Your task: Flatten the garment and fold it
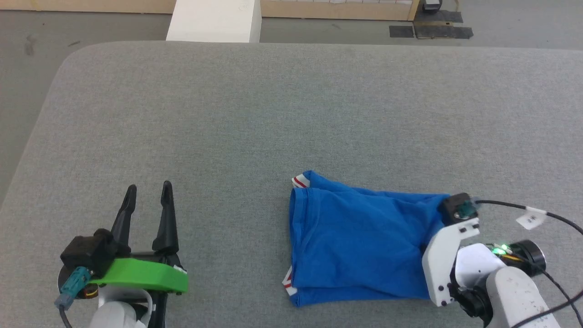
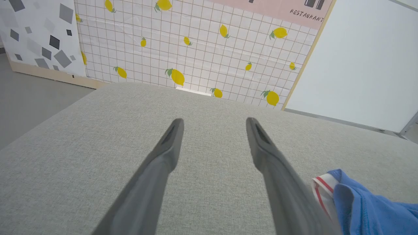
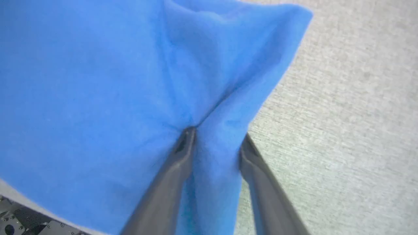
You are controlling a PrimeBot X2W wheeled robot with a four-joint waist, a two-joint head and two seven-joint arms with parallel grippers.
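R end effector [image 3: 217, 135] tight on garment [image 1: 360, 237] fold atop gray tbl [image 1: 273, 114]

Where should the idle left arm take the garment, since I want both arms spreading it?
I'd take the striped-trim corner on the left edge of the garment, coming from the robot's left, low along the table. That edge faces the open left gripper, the corner pokes out from the stacked layers, and the right gripper pinches the opposite edge.
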